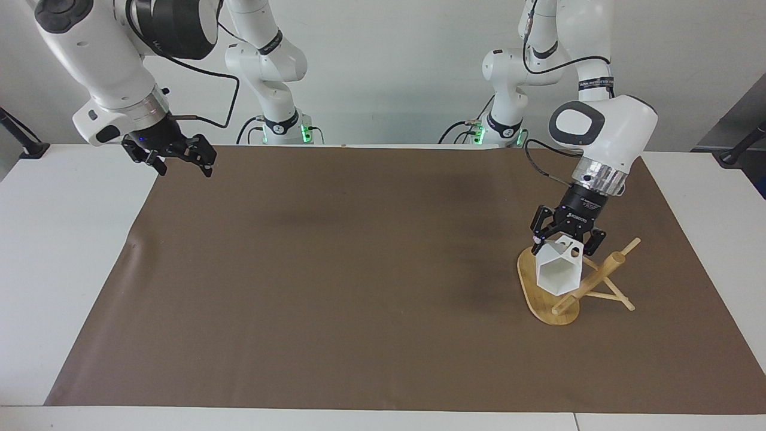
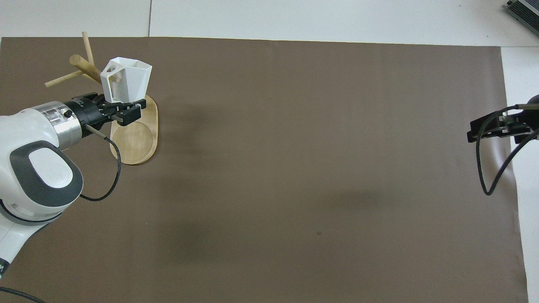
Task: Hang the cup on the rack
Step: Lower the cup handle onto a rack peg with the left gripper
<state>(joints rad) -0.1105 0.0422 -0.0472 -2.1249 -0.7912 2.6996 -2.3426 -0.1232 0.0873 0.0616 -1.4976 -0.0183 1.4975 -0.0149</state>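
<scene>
The white faceted cup hangs tilted over the oval base of the bamboo rack, its rim turned away from the robots. My left gripper is shut on the cup's bottom end, by the handle. The handle's round hole sits against a thin peg beside the post. A bit of bamboo shows through the hole in the overhead view. My right gripper is open and holds nothing. It waits in the air over the mat's edge at the right arm's end of the table.
A brown mat covers most of the white table. The rack's post leans with pegs sticking out toward the left arm's end. A dark device corner shows at the table's edge farthest from the robots.
</scene>
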